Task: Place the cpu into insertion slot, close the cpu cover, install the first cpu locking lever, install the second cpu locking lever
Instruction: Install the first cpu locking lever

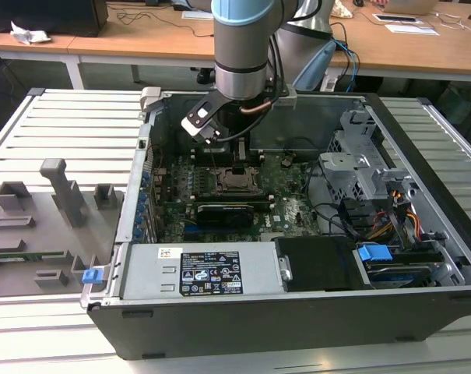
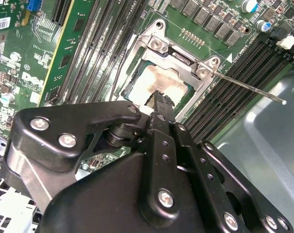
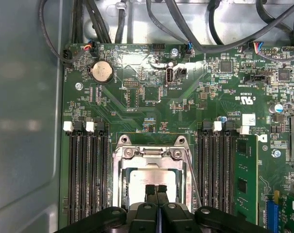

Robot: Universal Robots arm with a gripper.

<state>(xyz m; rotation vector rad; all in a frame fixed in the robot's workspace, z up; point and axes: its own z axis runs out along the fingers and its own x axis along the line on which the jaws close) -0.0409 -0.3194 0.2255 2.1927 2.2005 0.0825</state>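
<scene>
The cpu (image 3: 146, 177) (image 2: 159, 80) lies flat in the insertion slot (image 1: 237, 181) on the green board, its pale metal face showing through the square opening of the cpu cover (image 3: 151, 154) (image 2: 178, 59). The cover lies down over the chip. A thin locking lever (image 2: 249, 87) (image 3: 193, 182) sticks out from the socket's side, unlatched. My gripper (image 3: 155, 189) (image 2: 160, 98) hangs just above the chip's near edge, fingers pressed together with nothing between them. In the exterior view the arm's wrist (image 1: 239, 86) stands right over the socket.
Black memory slots (image 3: 86, 170) flank the socket on both sides, one holding a green module (image 3: 245, 179). Cables (image 3: 185, 29) run along the case wall. The case holds a drive cage (image 1: 360, 156), a power supply (image 1: 208, 273) and a black card (image 1: 223, 212).
</scene>
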